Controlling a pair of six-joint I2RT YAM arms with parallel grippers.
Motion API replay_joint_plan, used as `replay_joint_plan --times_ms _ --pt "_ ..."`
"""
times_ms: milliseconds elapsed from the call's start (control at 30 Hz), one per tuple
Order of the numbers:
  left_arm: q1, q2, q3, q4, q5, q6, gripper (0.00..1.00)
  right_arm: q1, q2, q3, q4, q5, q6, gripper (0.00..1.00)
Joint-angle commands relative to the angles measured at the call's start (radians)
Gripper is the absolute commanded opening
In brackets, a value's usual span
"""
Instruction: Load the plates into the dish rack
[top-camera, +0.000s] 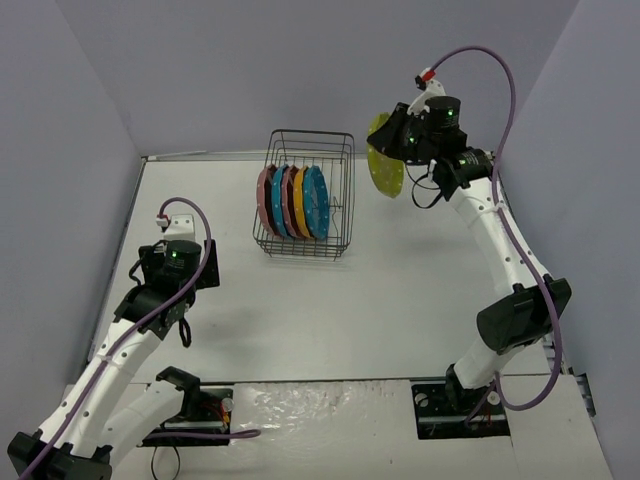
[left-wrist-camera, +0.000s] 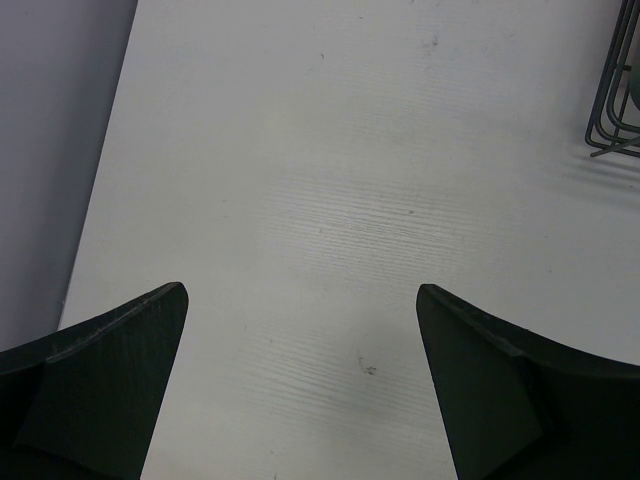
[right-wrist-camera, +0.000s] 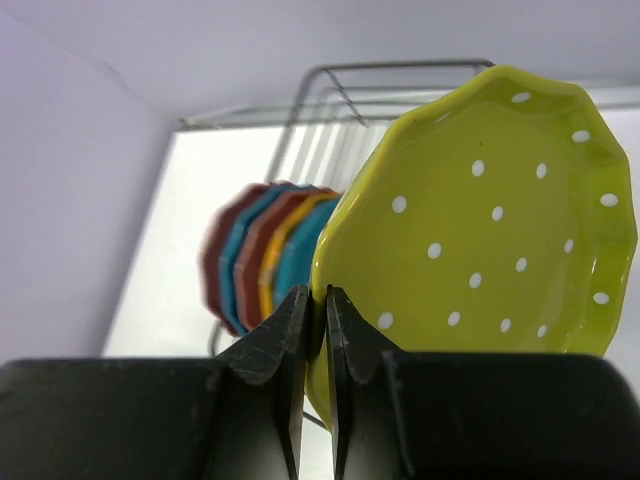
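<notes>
Right up close in the right wrist view, the right gripper (right-wrist-camera: 315, 300) is squeezed tight on the edge of the lime green plate (right-wrist-camera: 480, 220). That plate is tipped up on its edge, with its white dots facing us. Behind it I can see the dish rack (right-wrist-camera: 400, 70) with the other plates (right-wrist-camera: 260, 250) standing in a row inside. They look a bit blurry from here.

In the left wrist view, the left gripper (left-wrist-camera: 300, 295) is spread wide and has nothing in it. Only the bare white table (left-wrist-camera: 350, 150) lies under it. A corner of the dish rack peeks in at the top right, well apart from the fingers.

From the top view, five plates stand on edge in the rack, side by side: pink, blue, pink, orange, blue. The lime green plate hangs in the air to the right of the rack, near it but not yet inside. I see no plates lying on the table.

So I think the job is nearly done. Five plates are in, and the green one is the last. It needs to go over the rack and down into the free space at the right end of the row.
</notes>
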Motion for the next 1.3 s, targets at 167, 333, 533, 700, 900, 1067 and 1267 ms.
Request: replay_joint_plan --times_ms 167,333,533,700,900,1067,1267 --pt "-0.002 -0.018 0.017 0.062 -0.032 0.025 0.97 0.113 0.050 -0.007 0.716 -0.125 0.310 0.00" --pt "-0.002 -0.035 0.013 0.068 -0.026 0.028 0.97 0.124 0.080 -0.076 0.864 -0.123 0.390 0.00" --pt "-0.002 -0.054 0.008 0.077 -0.016 0.032 0.97 0.126 0.095 -0.148 0.925 -0.114 0.418 0.00" --pt "-0.002 -0.060 0.005 0.083 -0.009 0.034 0.97 0.126 0.096 -0.220 0.952 -0.108 0.418 0.00" --pt "-0.002 -0.057 0.005 0.083 -0.004 0.035 0.97 0.125 0.095 -0.311 0.986 -0.096 0.421 0.00" --pt "-0.002 -0.054 0.005 0.082 -0.006 0.035 0.97 0.115 0.102 -0.374 1.028 -0.094 0.438 0.00" --pt "-0.002 -0.055 0.005 0.082 -0.007 0.035 0.97 0.115 0.087 -0.460 1.037 -0.077 0.428 0.00"
